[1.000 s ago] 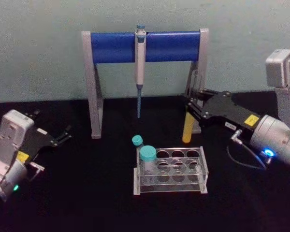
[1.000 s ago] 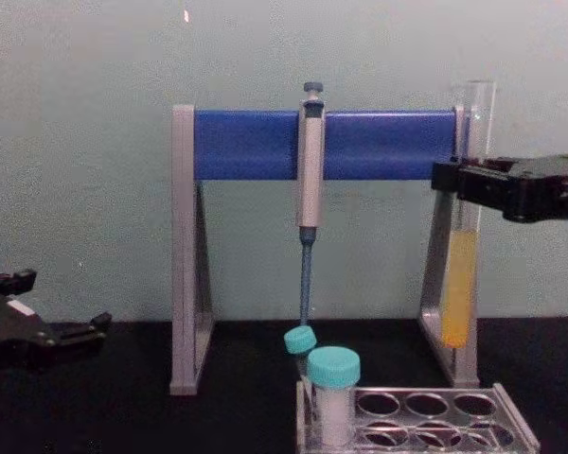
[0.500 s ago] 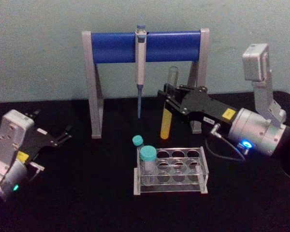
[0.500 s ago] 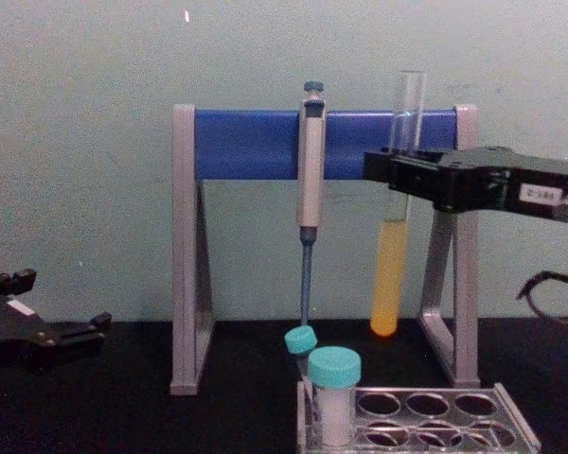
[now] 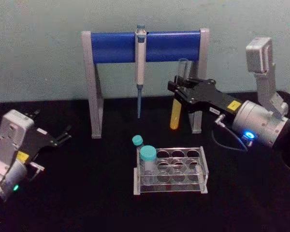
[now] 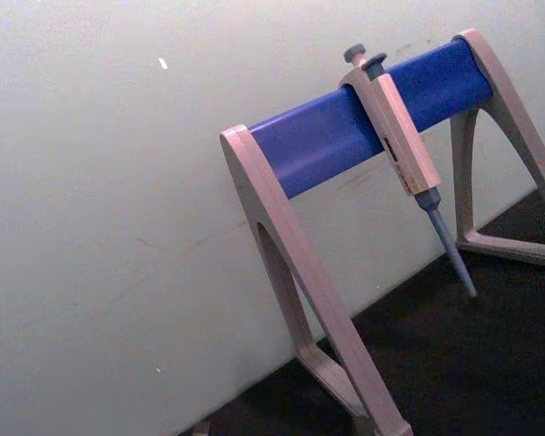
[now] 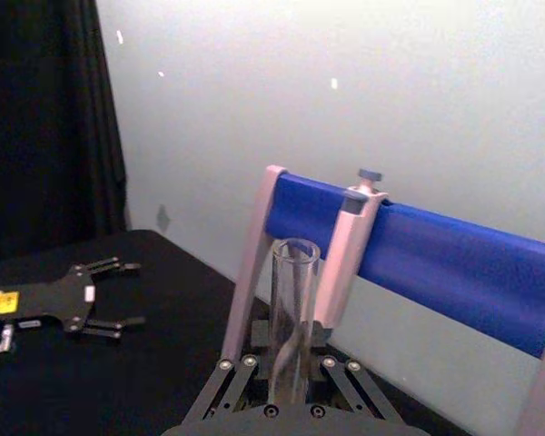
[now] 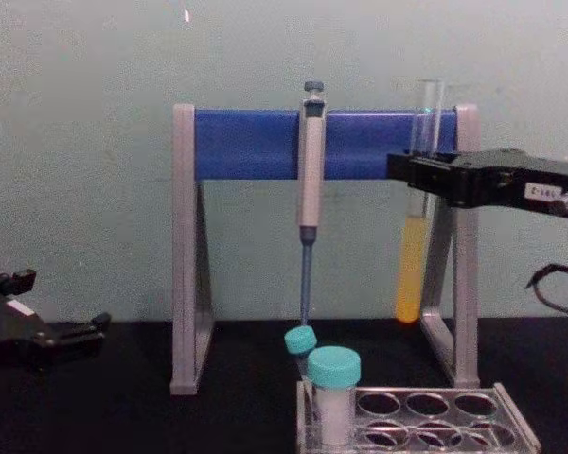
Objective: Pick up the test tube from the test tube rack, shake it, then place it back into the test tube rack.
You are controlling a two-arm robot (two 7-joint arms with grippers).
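yellow-orange liquid fills the lower part of the test tube (image 5: 175,116), which hangs in the air nearly upright, its round bottom leaning a little toward the robot's left and well clear of the black table (image 5: 87,193). the right gripper (image 5: 180,89) is clenched around the clear glass above the liquid, so the open mouth of the tube sticks up past the black fingers. in the chest view the test tube (image 8: 412,265) stands between the grey-blue pipette (image 8: 310,161) and the right leg of the grey-and-blue stand (image 8: 251,144), with the right gripper (image 8: 412,175) reaching in from the right edge. the right wrist view looks up along the glass (image 7: 293,309), which rises from between that gripper's linkages (image 7: 286,391). the test tube rack (image 5: 170,187) sits on the table nearer the robot, lower than the tube and apart from it (its visible holes stand open apart from the left end). two teal-capped vials (image 5: 148,153) stand at that left end, one at the front and a smaller-looking one (image 5: 137,140) behind it; the chest view shows the same pair (image 8: 333,367) at the left of the rack (image 8: 511,421). the pipette (image 5: 140,58) hangs from the stand's blue bar (image 5: 113,47), tip down. the left gripper (image 5: 60,137) rests low at the robot's left, far from the rack, its fingers spread apart and holding nothing, as the right wrist view also shows (image 7: 118,292).
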